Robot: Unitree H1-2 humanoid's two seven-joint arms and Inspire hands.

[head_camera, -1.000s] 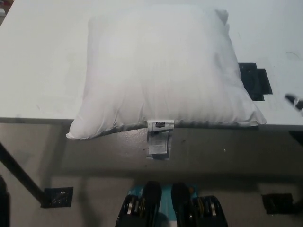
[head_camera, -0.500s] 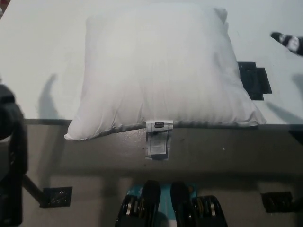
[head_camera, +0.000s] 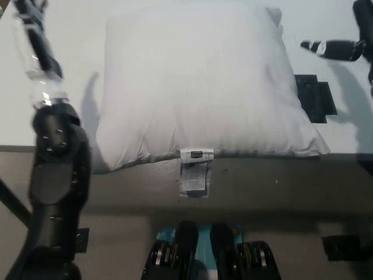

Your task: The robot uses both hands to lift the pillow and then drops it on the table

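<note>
Both arms have moved in beside the plump, softly creased pillow [head_camera: 198,87], hands seemingly hidden.

Bare table [head_camera: 70,35] on both flanks of the pillow [head_camera: 198,87]; black patch [head_camera: 315,98] just beside its right edge.

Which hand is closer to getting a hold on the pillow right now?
Right, probably. The right hand points at the pillow near its upper right edge, with only a narrow gap. The left arm stands farther off its left side.
</note>
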